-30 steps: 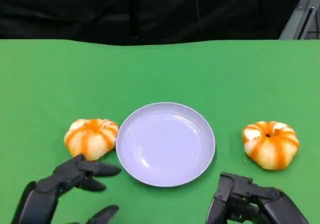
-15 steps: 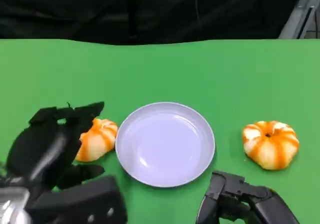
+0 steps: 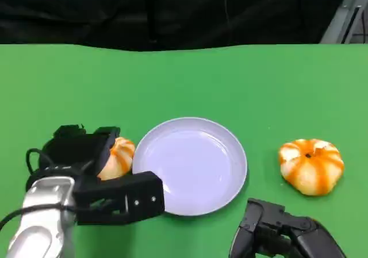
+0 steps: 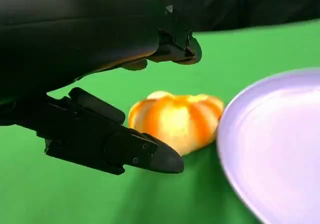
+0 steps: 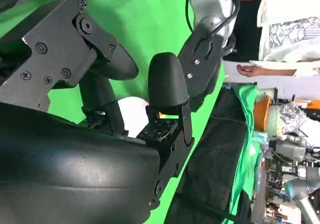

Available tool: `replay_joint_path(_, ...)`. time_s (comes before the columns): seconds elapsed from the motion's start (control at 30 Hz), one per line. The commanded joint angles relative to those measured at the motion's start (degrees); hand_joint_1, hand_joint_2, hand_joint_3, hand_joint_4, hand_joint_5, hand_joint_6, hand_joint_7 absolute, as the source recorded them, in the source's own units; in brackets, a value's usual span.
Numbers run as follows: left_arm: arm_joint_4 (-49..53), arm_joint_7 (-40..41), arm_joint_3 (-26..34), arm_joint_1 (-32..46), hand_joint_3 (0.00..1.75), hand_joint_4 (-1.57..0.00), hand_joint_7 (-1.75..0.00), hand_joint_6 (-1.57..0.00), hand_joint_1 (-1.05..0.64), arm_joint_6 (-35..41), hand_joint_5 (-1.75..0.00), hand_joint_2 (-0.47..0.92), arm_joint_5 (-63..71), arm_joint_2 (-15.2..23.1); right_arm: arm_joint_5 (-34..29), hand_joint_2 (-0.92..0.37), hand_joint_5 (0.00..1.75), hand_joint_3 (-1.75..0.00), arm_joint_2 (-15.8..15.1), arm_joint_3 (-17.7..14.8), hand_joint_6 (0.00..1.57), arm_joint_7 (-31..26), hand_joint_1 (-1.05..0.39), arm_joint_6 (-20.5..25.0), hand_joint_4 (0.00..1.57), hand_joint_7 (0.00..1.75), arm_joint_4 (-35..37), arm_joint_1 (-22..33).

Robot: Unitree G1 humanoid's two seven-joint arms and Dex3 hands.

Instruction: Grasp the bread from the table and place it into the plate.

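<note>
Reaching forward since a second earlier, my left hand (image 3: pixel 86 154) hovered over the left bread (image 3: pixel 117 157), fingers (image 4: pixel 125 146) spread around it, not yet closed. My right hand (image 3: pixel 276 235) idled near, fingers nearly closed. Nothing lay in the plate (image 3: pixel 190 166) (grasping and placing remained).

The desk (image 3: pixel 241 80) is covered in a matt green cloth-like surface, smooth and even. The plate (image 3: pixel 190 166) looks like pale lilac plastic with a soft gloss, and both breads (image 3: pixel 119 156) (image 3: pixel 311 166) have a smooth, slightly shiny glazed crust. The left hand (image 3: pixel 86 154) is matt black plastic on a brushed silver metal forearm (image 3: pixel 43 223).
</note>
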Motion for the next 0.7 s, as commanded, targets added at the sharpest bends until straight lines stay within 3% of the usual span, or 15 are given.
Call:
replay_joint_path(0.03,10.33,-0.72,-1.56,-4.85,0.1,-0.01,-0.05,-0.26,-0.6,1.93,-0.42,0.92,-2.3,-0.06,1.04,-0.29,1.65,-1.39,-0.84,-1.01,0.71,0.65,-0.06,-0.18,0.73,1.45,-0.67,0.3)
replay_joint_path(0.2,20.12,0.23,-3.13,-7.61,0.1,-0.07,-0.02,-0.28,-0.46,0.02,-0.33,0.92,-6.72,0.14,2.01,-0.31,1.66,-1.38,-1.29,-1.88,0.71,1.36,-0.04,-0.53,0.72,1.44,-0.85,0.79)
replay_joint_path(0.27,21.1,4.01,-1.88,-6.62,0.07,-0.5,-0.04,-0.56,-0.29,-2.8,-0.25,0.92,-9.88,0.35,2.1,-0.31,1.66,-1.38,-1.31,-1.98,0.71,1.42,-0.04,-0.4,0.72,1.44,-1.09,1.05)
replay_joint_path(0.3,21.69,7.7,-1.03,-5.89,0.05,-0.6,-0.03,-0.62,-0.26,-5.36,-0.22,0.92,-11.49,0.5,2.12,-0.31,1.66,-1.38,-1.3,-2.03,0.71,1.47,-0.04,-0.37,0.72,1.44,-1.18,1.14)
replay_joint_path(0.33,22.22,10.32,-0.67,-5.54,0.03,-0.89,-0.12,-0.92,-0.27,-7.1,-0.3,0.9,-12.56,0.66,2.12,-0.32,1.66,-1.37,-1.28,-2.07,0.71,1.53,-0.04,-0.37,0.72,1.44,-1.22,1.18)
replay_joint_path(0.37,22.68,13.47,-0.25,-5.11,0.02,-1.0,-0.11,-1.05,-0.27,-8.87,-0.31,0.89,-13.46,0.75,2.12,-0.32,1.66,-1.37,-1.28,-2.16,0.71,1.61,-0.04,-0.42,0.71,1.44,-1.26,1.2)
replay_joint_path(0.4,22.75,17.14,0.07,-4.55,0.04,-0.95,-0.39,-1.12,-0.26,-10.36,-0.93,0.9,-13.89,0.86,2.15,-0.32,1.66,-1.37,-1.26,-2.23,0.71,1.7,-0.04,-0.47,0.71,1.44,-1.21,1.16)
replay_joint_path(0.43,22.72,20.44,0.4,-4.1,0.23,-0.92,-1.03,-0.93,-0.23,-11.73,-1.33,0.87,-14.2,0.94,2.12,-0.32,1.66,-1.37,-1.28,-2.27,0.71,1.79,-0.04,-0.53,0.71,1.45,-1.12,1.09)
replay_joint_path(0.47,22.83,22.85,0.53,-3.84,0.49,-0.91,-1.45,-0.76,-0.2,-12.76,-1.58,0.79,-14.51,1.05,2.1,-0.33,1.67,-1.37,-1.29,-2.29,0.71,1.86,-0.04,-0.56,0.71,1.45,-1.05,1.04)
replay_joint_path(0.5,23.03,24.26,0.49,-3.76,0.59,-0.9,-1.6,-0.71,-0.19,-13.4,-1.66,0.76,-14.77,1.17,2.08,-0.33,1.67,-1.37,-1.3,-2.3,0.71,1.9,-0.04,-0.58,0.71,1.45,-1.01,1.01)
replay_joint_path(0.57,22.38,29.59,1.11,-3.64,0.73,-0.89,-1.71,-0.65,-0.19,-13.07,-1.73,0.69,-14.43,0.54,2.23,-0.33,1.67,-1.37,-1.33,-2.38,0.7,2.1,-0.05,-0.38,0.71,1.45,-0.91,0.88)
replay_joint_path(0.7,19.6,38.67,1.44,-3.94,0.92,-0.91,-1.74,-0.64,-0.2,-10.57,-1.75,0.59,-12.55,-1.11,1.99,-0.33,1.67,-1.37,-1.14,-2.56,0.7,2.04,-0.05,-0.51,0.71,1.46,-0.55,0.69)
